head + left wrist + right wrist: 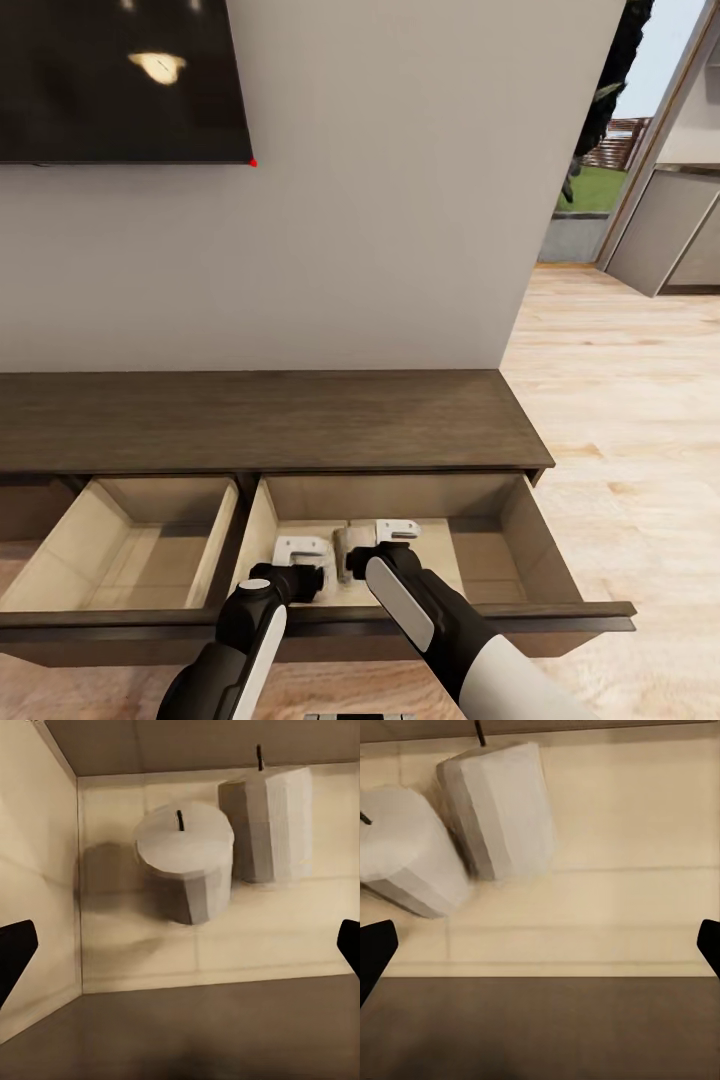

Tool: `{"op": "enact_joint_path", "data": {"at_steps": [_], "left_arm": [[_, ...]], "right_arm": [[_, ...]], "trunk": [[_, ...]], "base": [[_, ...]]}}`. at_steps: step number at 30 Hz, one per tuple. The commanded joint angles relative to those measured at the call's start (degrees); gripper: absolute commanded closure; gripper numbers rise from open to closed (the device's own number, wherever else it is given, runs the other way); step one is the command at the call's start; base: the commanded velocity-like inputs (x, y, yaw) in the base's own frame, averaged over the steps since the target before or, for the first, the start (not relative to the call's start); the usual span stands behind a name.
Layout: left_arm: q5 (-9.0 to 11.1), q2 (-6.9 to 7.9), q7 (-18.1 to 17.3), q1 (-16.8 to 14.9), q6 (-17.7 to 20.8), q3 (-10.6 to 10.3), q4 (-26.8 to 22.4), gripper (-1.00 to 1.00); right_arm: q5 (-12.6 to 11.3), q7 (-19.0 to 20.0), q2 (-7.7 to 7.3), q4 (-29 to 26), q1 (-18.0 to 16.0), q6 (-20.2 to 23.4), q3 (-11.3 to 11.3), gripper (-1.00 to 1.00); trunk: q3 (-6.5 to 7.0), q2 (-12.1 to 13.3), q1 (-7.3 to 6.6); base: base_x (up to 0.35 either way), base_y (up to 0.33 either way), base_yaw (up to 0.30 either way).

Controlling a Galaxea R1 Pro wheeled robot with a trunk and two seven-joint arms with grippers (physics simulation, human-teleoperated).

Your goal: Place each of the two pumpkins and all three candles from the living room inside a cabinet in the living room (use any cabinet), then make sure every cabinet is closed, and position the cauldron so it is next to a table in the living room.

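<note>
The dark-brown cabinet (270, 420) stands against the wall with two drawers pulled out. In the right drawer (540, 545) stand two pale grey candles, a short wide candle (184, 859) and a taller candle (270, 821), close together in the drawer's left half. The right wrist view has the taller candle (499, 810) and the short candle (401, 855). My left gripper (180, 952) and my right gripper (540, 952) hang over this drawer's inside, both open and empty, short of the candles. The pumpkins, the cauldron and the table are out of view.
The left drawer (130, 550) is open, showing a bare beige inside. A dark TV screen (120, 80) hangs on the wall above the cabinet. Wooden floor (630, 400) runs to the right toward grey cupboards (670, 230) and a doorway outside.
</note>
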Motion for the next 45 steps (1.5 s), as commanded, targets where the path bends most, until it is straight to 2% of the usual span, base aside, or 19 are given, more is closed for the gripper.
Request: {"op": "enact_joint_path", "data": {"at_steps": [1,26,28,33,45], "left_arm": [[0.0,0.0,0.0,0.0,0.0,0.0,-0.02,-1.0],[0.23,0.0,-0.09,0.0,1.27,0.0,-2.33,-1.0],[0.25,0.0,-0.09,0.0,1.29,0.01,-2.42,-1.0],[0.26,0.0,-0.09,0.0,1.32,0.03,-2.52,-1.0],[0.27,0.0,-0.09,0.0,1.89,0.02,-2.72,-1.0]], "right_arm": [[-0.02,0.0,0.0,0.0,0.0,0.0,0.0,-1.0],[-0.07,-0.03,0.0,-0.08,0.0,-0.03,-0.13,-1.0],[-0.07,-0.06,0.0,-0.17,0.0,-0.02,-0.38,-1.0],[-0.05,-0.16,0.0,-0.37,0.0,-0.05,-3.15,-1.0],[0.05,-0.24,0.0,-0.48,0.0,0.04,-3.77,-1.0]], "trunk": [[0.18,0.4,-0.22],[4.67,10.43,-5.71],[5.03,11.23,-6.15],[5.92,13.24,-7.25],[8.08,18.05,-9.88]], "base": [[0.0,0.0,0.0],[-0.011,0.0,0.0],[-0.109,0.0,0.0],[-0.027,0.0,0.0],[-0.001,0.0,0.0]]}}
